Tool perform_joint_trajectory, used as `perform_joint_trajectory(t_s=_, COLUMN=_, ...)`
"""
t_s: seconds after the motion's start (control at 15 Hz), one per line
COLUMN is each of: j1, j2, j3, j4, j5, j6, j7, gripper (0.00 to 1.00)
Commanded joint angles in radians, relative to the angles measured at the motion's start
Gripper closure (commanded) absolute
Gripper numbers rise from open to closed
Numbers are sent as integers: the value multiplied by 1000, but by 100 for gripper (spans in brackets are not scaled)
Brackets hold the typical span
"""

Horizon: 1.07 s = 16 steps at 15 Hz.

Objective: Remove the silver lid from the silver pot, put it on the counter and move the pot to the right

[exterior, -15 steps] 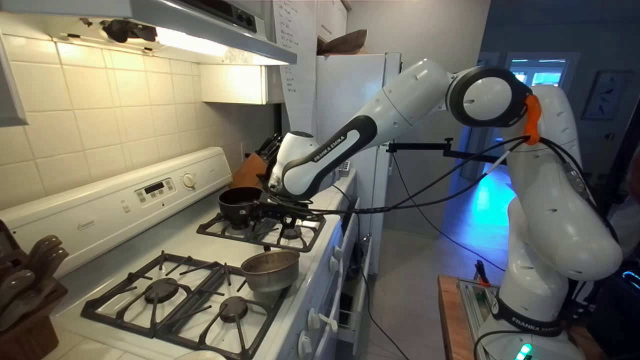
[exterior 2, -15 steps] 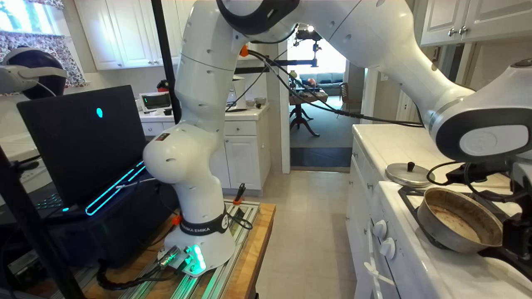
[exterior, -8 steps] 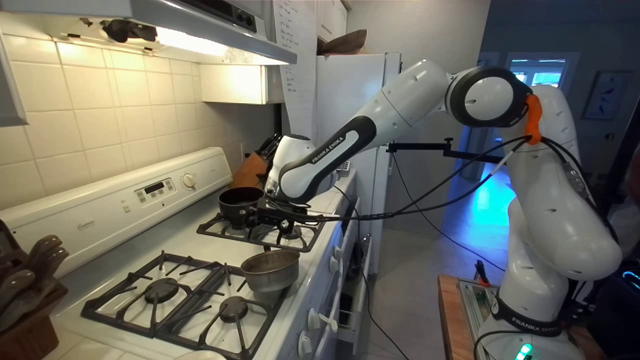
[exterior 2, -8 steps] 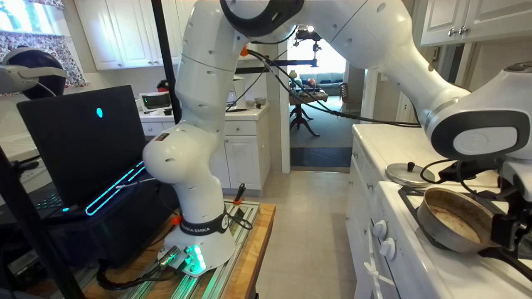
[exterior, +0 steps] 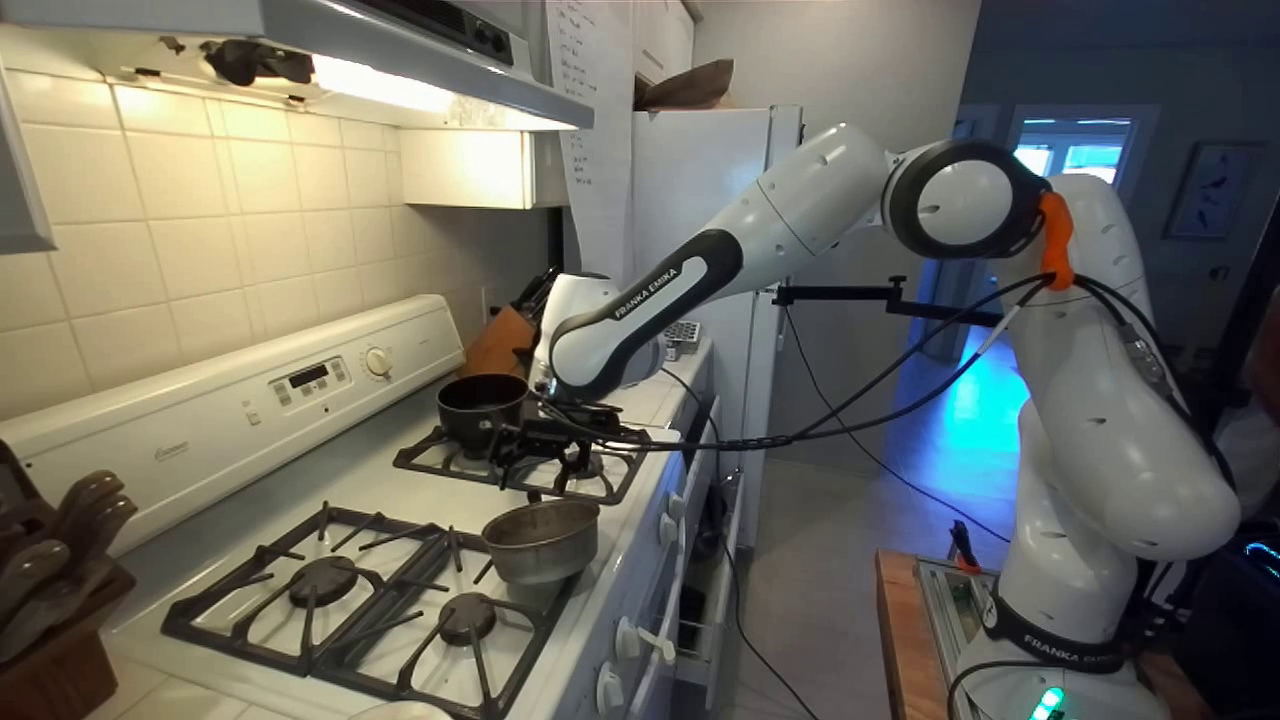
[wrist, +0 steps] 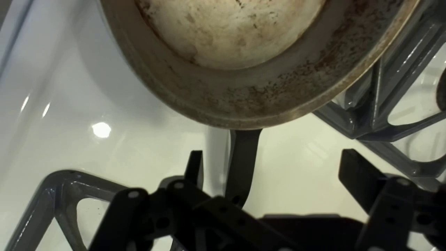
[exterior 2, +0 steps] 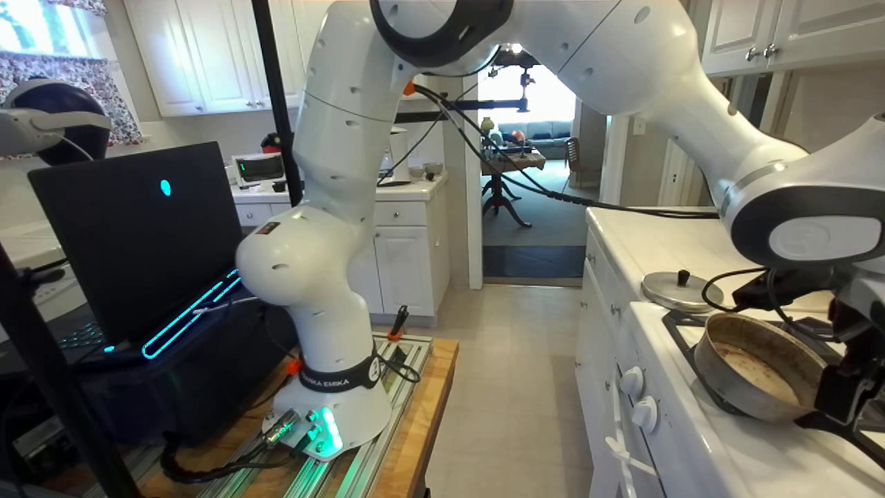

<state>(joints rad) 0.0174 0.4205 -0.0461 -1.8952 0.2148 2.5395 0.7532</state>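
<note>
Silver pot (wrist: 237,104) we see on stove (exterior 2: 747,460); silver lid (exterior 2: 674,292) on bench (exterior 2: 646,238); our claw (wrist: 271,164) is spread nr pot handle (wrist: 243,160).

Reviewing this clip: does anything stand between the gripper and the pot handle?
Nothing visible does. In the wrist view, the pot handle shows between the open fingers; their height relative to it is unclear.

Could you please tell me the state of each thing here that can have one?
Silver pot: upright, uncovered, stained inside.
Silver lid: off the pot, right side up.
Gripper: jaws open, holding nothing.
Black pan: upright, uncovered.
Burners: no flame visible.
Hood light: on.
Laptop: open, lit.
Base light: green.
</note>
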Motion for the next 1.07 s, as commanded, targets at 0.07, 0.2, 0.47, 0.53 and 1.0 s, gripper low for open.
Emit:
perform_joint_trajectory(t_s=0.07, j1=-16, j2=44, j3=8, j4=79, j5=27, j6=-90, j7=-69, gripper=0)
perform_joint_trajectory(t_s=0.2, j1=-16, j2=55, j3=8, j4=94, j5=29, j6=-111, j7=-82, gripper=0)
perform_joint_trajectory(t_s=0.47, j1=-7, j2=73, j3=-5, j4=113, j5=15, j6=-134, j7=-73, gripper=0)
perform_joint_trajectory(t_s=0.53, j1=-6, j2=77, j3=-7, j4=117, j5=14, j6=-137, j7=-71, gripper=0)
perform_joint_trajectory(t_s=1.0, j1=1, j2=112, j3=-14, j4=151, j5=2, j6=-180, j7=-59, gripper=0)
